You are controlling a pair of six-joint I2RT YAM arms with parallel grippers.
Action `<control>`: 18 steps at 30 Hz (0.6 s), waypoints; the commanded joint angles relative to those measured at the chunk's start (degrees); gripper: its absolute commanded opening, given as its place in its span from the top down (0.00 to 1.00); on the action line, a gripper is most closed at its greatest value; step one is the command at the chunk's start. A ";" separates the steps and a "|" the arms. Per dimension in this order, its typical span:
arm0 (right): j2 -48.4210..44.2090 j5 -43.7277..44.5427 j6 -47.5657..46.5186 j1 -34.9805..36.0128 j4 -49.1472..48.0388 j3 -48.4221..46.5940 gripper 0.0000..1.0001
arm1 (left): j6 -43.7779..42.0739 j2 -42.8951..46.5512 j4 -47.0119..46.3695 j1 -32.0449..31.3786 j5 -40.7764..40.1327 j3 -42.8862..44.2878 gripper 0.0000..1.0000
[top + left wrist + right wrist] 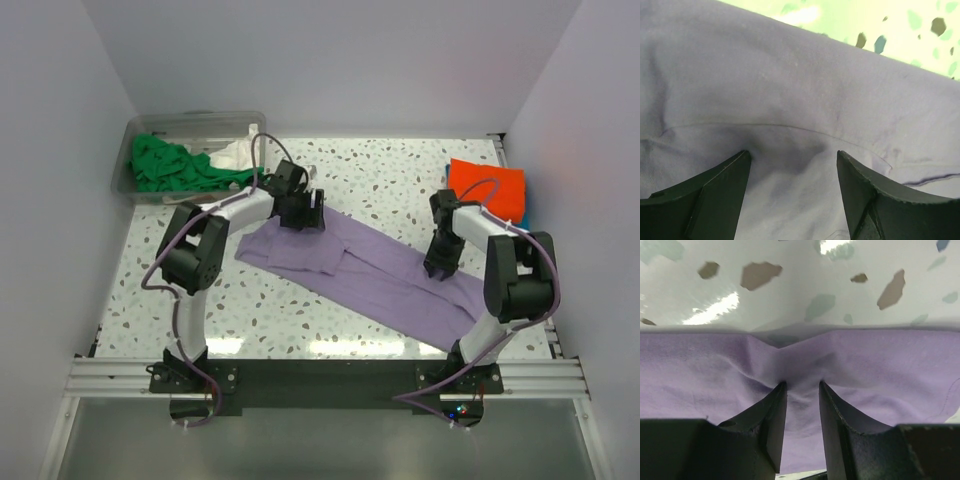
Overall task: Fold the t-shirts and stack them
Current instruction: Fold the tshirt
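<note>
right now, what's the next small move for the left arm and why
Probably close the left gripper on the lavender shirt: its jaws stand open against the cloth, while the right gripper already pinches the shirt's edge, so both could then lift together.

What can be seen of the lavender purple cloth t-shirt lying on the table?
The lavender purple t-shirt is soft cloth, folded into a long band lying flat and diagonal on the speckled white table. Layers overlap at its left end. The open left gripper stands over that end; the right gripper pinches a pucker at its far edge.
</note>
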State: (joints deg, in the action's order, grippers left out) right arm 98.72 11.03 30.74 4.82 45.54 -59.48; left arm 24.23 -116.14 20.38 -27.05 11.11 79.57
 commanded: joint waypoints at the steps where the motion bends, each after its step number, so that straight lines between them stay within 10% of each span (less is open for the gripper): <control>1: -1.15 2.95 1.60 -0.16 5.26 3.06 0.63 | -2.87 -8.65 0.89 0.06 2.33 2.86 0.25; 18: -4.50 -7.33 3.10 1.07 2.80 8.86 0.64 | -5.24 -32.66 7.84 0.94 0.75 40.31 0.25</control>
State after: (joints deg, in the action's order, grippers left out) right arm 93.76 6.33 32.71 5.02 47.13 -53.15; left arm 21.41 -142.26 23.46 -27.07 14.06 119.28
